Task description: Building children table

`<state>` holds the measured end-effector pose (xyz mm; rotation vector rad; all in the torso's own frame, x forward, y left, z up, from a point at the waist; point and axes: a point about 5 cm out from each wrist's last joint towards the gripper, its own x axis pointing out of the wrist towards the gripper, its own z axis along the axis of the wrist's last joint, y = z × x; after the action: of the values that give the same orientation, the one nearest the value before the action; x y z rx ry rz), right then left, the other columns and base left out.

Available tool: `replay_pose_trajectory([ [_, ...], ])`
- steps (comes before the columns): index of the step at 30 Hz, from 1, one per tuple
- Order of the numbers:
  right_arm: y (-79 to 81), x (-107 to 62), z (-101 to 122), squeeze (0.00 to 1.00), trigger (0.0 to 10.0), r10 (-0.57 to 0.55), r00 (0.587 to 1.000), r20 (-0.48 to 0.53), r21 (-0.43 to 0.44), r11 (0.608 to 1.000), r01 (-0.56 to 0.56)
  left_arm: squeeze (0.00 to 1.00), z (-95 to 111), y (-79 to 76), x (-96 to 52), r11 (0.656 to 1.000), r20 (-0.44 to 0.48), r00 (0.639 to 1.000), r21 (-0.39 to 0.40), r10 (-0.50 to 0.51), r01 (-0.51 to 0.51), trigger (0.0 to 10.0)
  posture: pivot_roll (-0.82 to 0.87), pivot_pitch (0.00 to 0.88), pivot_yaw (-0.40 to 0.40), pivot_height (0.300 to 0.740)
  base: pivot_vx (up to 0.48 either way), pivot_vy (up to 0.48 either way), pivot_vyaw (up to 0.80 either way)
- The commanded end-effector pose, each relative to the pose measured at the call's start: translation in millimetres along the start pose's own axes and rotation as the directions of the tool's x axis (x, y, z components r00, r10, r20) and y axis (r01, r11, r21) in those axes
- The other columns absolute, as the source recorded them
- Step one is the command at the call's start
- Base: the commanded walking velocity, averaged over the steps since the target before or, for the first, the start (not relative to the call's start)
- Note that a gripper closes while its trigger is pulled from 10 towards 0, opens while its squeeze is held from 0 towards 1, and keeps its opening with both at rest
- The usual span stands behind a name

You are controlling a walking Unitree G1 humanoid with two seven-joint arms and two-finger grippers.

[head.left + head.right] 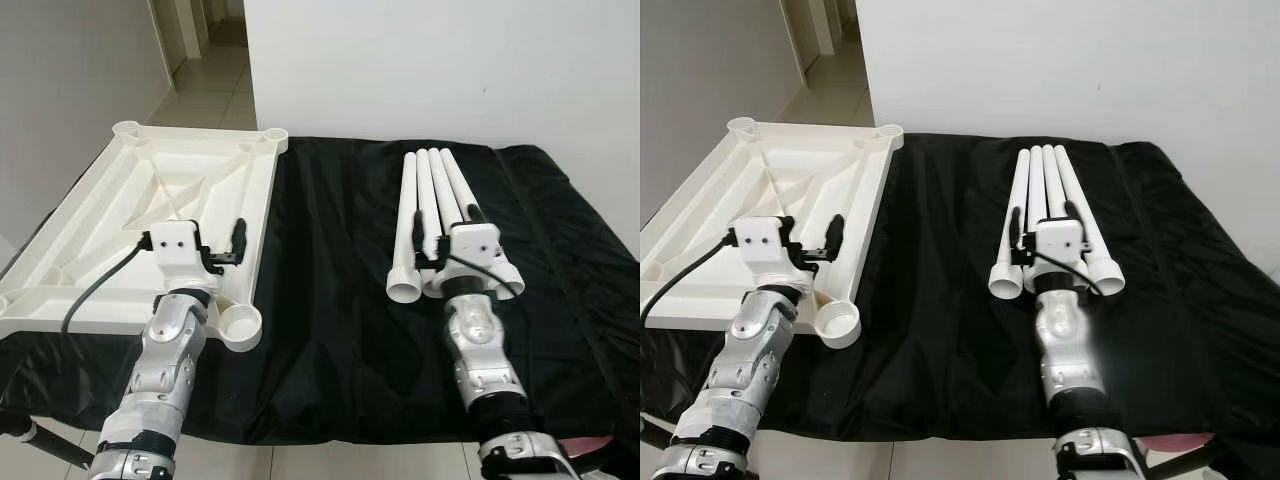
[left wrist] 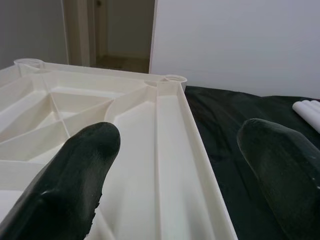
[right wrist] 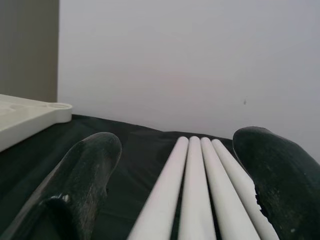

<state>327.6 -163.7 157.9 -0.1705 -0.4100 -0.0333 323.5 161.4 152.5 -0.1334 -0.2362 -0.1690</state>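
Observation:
A white plastic tabletop (image 1: 120,215) lies upside down on the left, ribs up, with round leg sockets at its corners; the nearest socket (image 1: 240,326) overhangs the black cloth. Several white tube legs (image 1: 432,200) lie side by side on the right. My left gripper (image 1: 195,238) stands open just above the tabletop's near right edge (image 2: 170,150), its fingers (image 2: 80,170) holding nothing. Open too, my right gripper (image 1: 445,222) hovers over the near ends of the legs (image 3: 195,190), with its fingers (image 3: 280,170) on either side of the bundle.
A black cloth (image 1: 330,330) covers the work table, with bare cloth between the tabletop and the legs. A white wall (image 1: 450,60) rises right behind. A tiled corridor (image 1: 205,70) opens at the back left. The table's front edge (image 1: 330,435) is close to me.

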Motion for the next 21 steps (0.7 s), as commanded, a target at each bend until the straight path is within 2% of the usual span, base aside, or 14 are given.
replay_pose_trajectory([
  [1,-2.2,-0.6,-2.1,0.00,10.0,-0.006,1.000,-0.007,-0.002,1.000,0.006,0.00,-1.0,0.7,-1.1,1.000,0.000,1.000,0.011,0.003,-0.003,10.0,-0.02,0.000,0.028,0.740,0.000,0.000,0.00],
  [13,0.8,0.5,0.0,0.00,10.0,-0.006,1.000,0.010,0.009,1.000,0.006,0.00,-2.2,-2.7,4.5,1.000,-0.008,1.000,-0.009,-0.021,0.021,10.0,-0.03,0.000,0.044,0.740,0.000,0.000,0.00],
  [21,0.8,1.0,-0.8,0.00,10.0,-0.024,1.000,0.004,0.025,0.999,0.024,0.00,-0.7,-4.0,8.0,0.999,-0.008,0.999,-0.010,-0.031,0.031,10.0,-0.03,0.000,0.053,0.740,0.000,0.344,0.00],
])
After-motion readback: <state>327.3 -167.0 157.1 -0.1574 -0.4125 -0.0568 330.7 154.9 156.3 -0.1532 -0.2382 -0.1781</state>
